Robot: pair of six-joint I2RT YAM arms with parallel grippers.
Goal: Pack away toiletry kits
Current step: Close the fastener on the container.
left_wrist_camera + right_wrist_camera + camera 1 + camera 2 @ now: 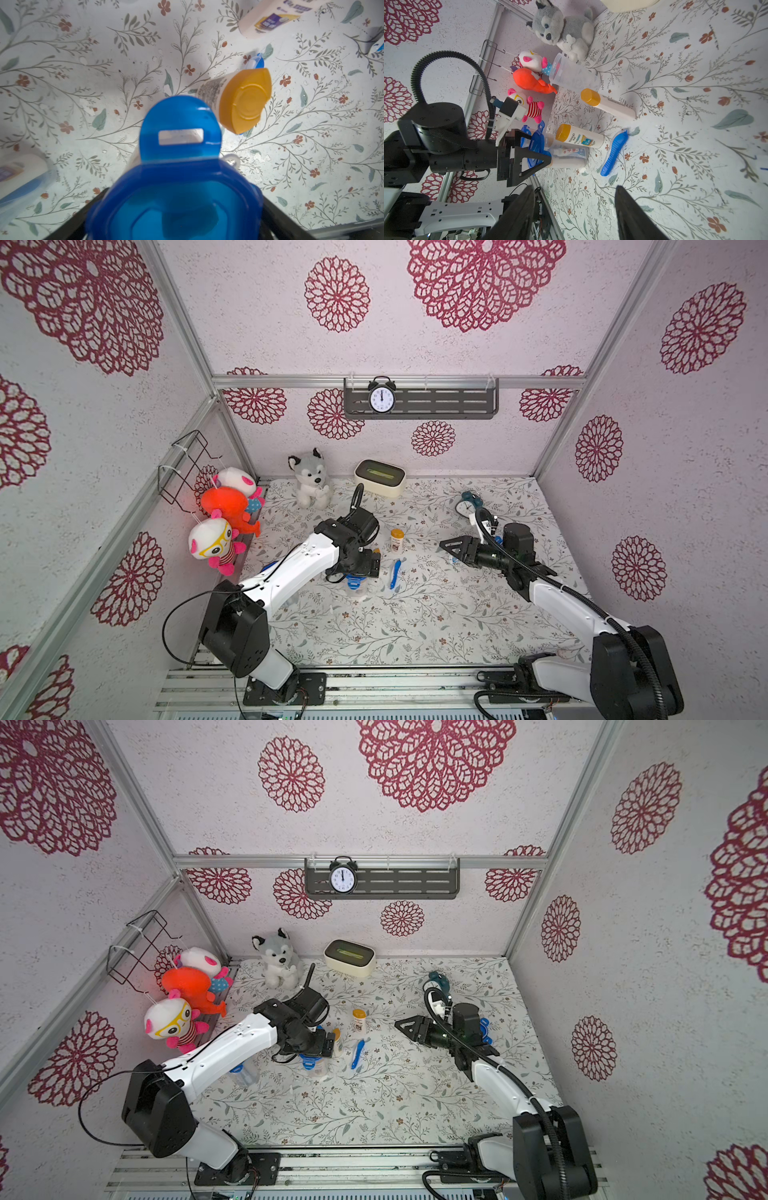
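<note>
A clear cup (pixel 571 163) stands on the floral table with a toothpaste tube (pixel 571 151) inside. My left gripper (pixel 360 569) comes down onto it, its wide-set fingers open around the rim of the blue tabbed lid (pixel 178 187) at the cup's mouth. A white bottle with an orange cap (pixel 245 101) stands right beside the cup, and a second bottle (pixel 397 540) stands farther back. A blue toothbrush (pixel 395 573) lies to the right of the cup. My right gripper (pixel 442 546) hovers open and empty right of the bottles, pointing left.
An empty clear cup (pixel 571 72) stands near the grey husky toy (pixel 311 481). A cream tissue box (pixel 379 477) sits at the back, a teal alarm clock (pixel 468 502) behind my right arm. Plush toys (pixel 226 510) hang on the left wall. Another cup (pixel 245 1073) lies under my left arm.
</note>
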